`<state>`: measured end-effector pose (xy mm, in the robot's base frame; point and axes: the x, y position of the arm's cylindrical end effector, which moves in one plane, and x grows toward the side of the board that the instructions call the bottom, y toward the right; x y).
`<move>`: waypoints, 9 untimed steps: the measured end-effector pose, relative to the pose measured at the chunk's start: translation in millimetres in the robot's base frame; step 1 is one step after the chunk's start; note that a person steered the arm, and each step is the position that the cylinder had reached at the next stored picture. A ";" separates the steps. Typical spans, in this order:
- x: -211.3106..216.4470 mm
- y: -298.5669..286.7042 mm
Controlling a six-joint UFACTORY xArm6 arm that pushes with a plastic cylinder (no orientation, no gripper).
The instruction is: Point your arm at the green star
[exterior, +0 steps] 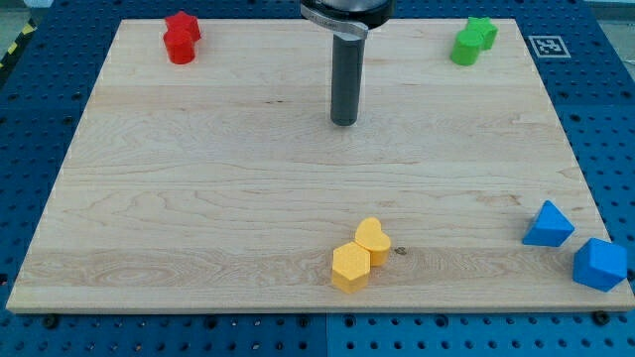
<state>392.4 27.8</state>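
The green star (482, 32) sat at the tabletop's (198, 178) top right, touching a green cylinder (463, 48); its heading was unclear. My tip (344, 122) stood well left of it. No jaws showed, nor readable writing.

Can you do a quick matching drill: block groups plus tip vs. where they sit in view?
Things:
1. red blocks
2. green blocks
3. yellow blocks
4. blue blocks
5. my tip

Places:
A. bottom centre
B. top right
C. upper middle, touching no block
D. top left
E. bottom right

Pairs: 1-D, 2-B, 3-A, 4-E, 5-C
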 end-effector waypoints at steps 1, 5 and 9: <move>0.0 0.0; -16.6 22.1; -82.5 22.1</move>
<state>309.9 49.9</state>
